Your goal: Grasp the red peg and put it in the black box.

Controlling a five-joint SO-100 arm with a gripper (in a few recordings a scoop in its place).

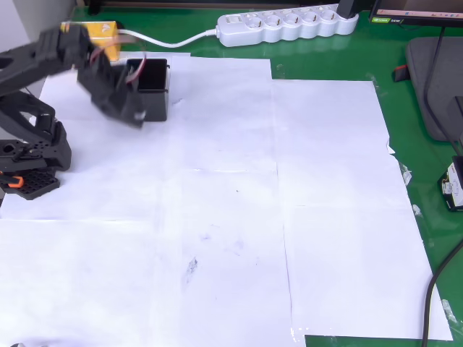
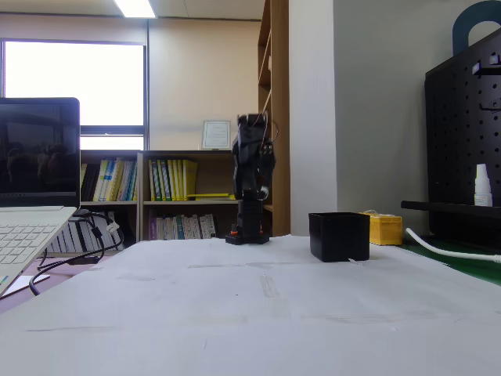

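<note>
Hovering: hand [image 1: 134, 101] blurred beside the box [image 1: 153, 90], far left, overhead view
Opening: cannot tell
Box: on table [image 2: 258, 313], right of arm, fixed view

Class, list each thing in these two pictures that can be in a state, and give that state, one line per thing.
black box: upright on the paper, top open.
hand: blurred beside the box; open or shut unclear.
yellow block: resting behind the box.
laptop: lid up, screen dark.
power strip: lying flat on the green mat.
</note>
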